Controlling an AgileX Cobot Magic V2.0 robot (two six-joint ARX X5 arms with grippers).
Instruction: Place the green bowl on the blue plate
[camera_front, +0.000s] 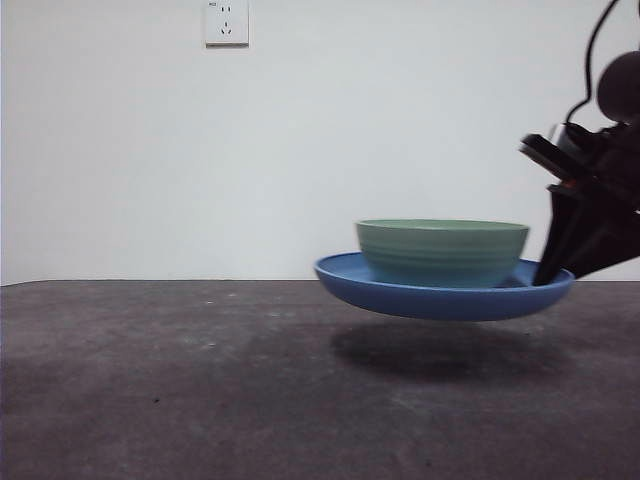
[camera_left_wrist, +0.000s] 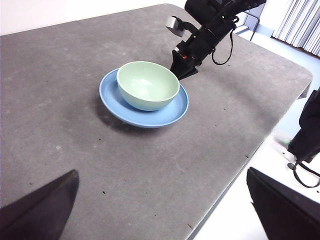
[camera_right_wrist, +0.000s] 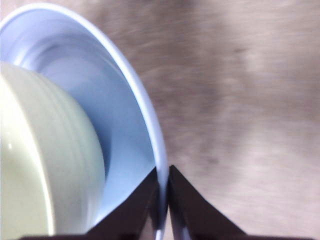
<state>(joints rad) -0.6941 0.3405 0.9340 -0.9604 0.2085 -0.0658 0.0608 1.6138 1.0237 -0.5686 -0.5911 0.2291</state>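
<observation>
Green bowl (camera_front: 443, 250) sits in blue plate (camera_front: 440, 299), held off the table (camera_front: 150, 380) by right gripper (camera_right_wrist: 162, 192) pinched on plate rim; left gripper (camera_left_wrist: 160, 210) open, empty.

Dark grey speckled worktop (camera_front: 150, 380), rounded corner in left wrist view. Nothing rests directly on it; blue plate (camera_front: 440, 300) hangs above it from right tool (camera_front: 552, 275), shadow beneath.

Matte black right arm (camera_left_wrist: 207, 30) is carrying looped black cables, a grey camera block (camera_left_wrist: 176, 25), and tapered black jaws.
</observation>
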